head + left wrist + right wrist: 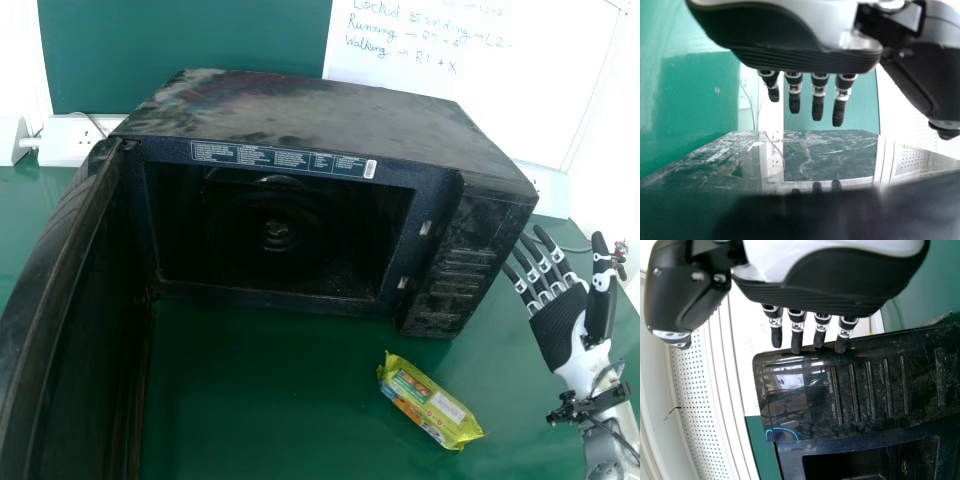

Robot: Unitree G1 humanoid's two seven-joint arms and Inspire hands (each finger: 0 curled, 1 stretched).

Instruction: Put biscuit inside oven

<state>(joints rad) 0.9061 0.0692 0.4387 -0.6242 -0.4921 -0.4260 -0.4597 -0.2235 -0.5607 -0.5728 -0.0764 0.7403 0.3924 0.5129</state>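
Note:
In the head view my right hand [565, 325] is at the right side, open with straight fingers, to the right of the biscuit packet and the oven. The right wrist view has this hand [810, 295] with the oven's control panel [865, 385] beyond its fingers. A yellow-green biscuit packet [430, 402] lies on the table in front of the oven's right part, touched by neither hand. The black oven [330, 120] stands with its door [75, 330] swung open at the left and its cavity bare. In the left wrist view my left hand [790, 55] is open, its fingers straight.
The green table [260, 400] spreads before the oven. Behind stand a green board [180, 40] and a whiteboard [480, 90] with writing. A white socket box [70, 140] is at the back left, and a thin cable runs behind the right hand.

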